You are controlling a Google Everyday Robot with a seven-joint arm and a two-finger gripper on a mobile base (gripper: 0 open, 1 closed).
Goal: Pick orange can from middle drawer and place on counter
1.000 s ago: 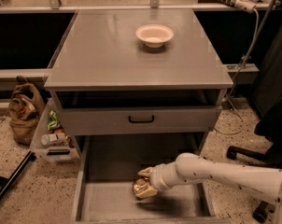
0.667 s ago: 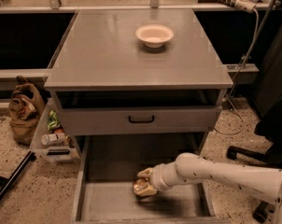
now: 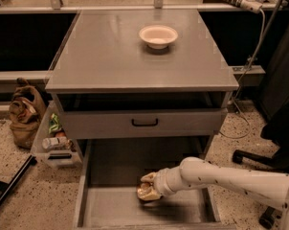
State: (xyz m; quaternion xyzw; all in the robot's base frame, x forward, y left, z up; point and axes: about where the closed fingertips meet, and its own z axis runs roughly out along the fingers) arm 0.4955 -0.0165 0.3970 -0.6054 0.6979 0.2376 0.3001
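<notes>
Can (image 3: 145, 192) sits mid-floor in the open drawer (image 3: 111, 210), right at the tip of the claw (image 3: 149, 186), on its left end. Can't tell the can's long axis, but the claw isn't clamped on it. Arm enters low from the right, forearm near level, wrist pointing left. Tabletop (image 3: 111, 56) is above and behind, with a bowl (image 3: 158, 35) on it.

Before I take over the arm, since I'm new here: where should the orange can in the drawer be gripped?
Take the orange can across its round sides, probably from right and above, as the gripper at it does: the middle drawer is open upward, and the upper drawer front blocks the back.
</notes>
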